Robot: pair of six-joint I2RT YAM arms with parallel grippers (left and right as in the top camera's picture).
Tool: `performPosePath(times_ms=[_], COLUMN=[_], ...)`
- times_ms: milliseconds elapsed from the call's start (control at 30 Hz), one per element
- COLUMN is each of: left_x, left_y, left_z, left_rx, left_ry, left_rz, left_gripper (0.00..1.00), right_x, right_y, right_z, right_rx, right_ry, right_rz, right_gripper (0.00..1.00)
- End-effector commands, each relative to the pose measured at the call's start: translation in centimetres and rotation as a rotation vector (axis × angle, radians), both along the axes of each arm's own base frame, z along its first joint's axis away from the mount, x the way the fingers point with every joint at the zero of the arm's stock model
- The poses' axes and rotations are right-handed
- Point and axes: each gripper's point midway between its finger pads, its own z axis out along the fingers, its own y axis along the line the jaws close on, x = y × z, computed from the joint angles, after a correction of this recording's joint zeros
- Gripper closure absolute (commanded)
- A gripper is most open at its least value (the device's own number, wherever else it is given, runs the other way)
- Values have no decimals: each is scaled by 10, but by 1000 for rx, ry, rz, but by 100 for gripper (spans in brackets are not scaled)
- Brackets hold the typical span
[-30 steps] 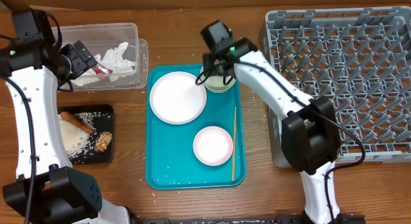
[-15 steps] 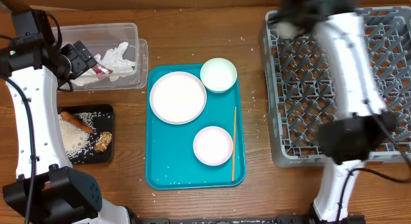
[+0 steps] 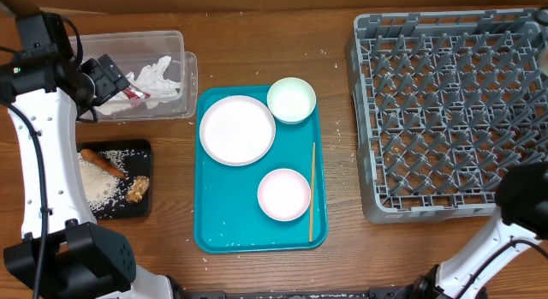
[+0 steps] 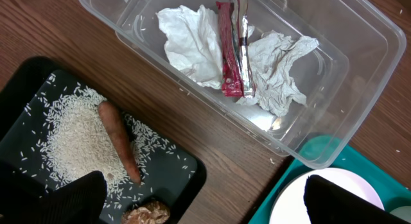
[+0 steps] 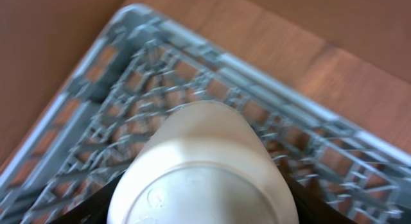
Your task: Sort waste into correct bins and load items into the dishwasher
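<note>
no text, label, brand, number or sign can be read in any view. the red shiny wrapper [image 4: 232, 54] in the clear tub [image 4: 359, 76] shows only red and silver foil, with no legible print. the white cup [image 5: 202, 166] carries a faint round mark on its base, too blurred to read.

Blurry grey rack [image 5: 212, 52]; white cup [image 5: 202, 166] partly off btm edge

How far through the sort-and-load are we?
Waste looks sorted: napkin and wrapper in the clear tub; rice, carrot and brown lump on the black tray. In hand: right gripper's jaws hold a white cup over the rack. Remaining: large plate, pink plate, bowl and chopstick on the teal tray; none racked.
</note>
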Motion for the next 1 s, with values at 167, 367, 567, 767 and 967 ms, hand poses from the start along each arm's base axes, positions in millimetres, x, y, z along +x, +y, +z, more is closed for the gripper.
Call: performPosePath(times_ms=[167, 367, 567, 767, 967], left_x=[0, 0, 0, 0, 0], left_y=[1, 1, 1, 1, 1], left_z=[-3, -3, -3, -3, -3], left_rx=[-11, -11, -11, -11, -11], left_ry=[4, 4, 4, 4, 4], left_rz=[17, 17, 17, 17, 17], left_gripper=[0, 0, 0, 0, 0], right_x=[-20, -20, -23, -24, -26], right_y=[-36, -38, -37, -37, -35], right_z=[-34, -64, -84, -86, -85], right_rx=[42, 66, 83, 86, 91], right_ry=[45, 83, 115, 120, 130], right_rz=[-81, -86, -88, -88, -84], right_gripper=[39, 38, 31, 18, 9])
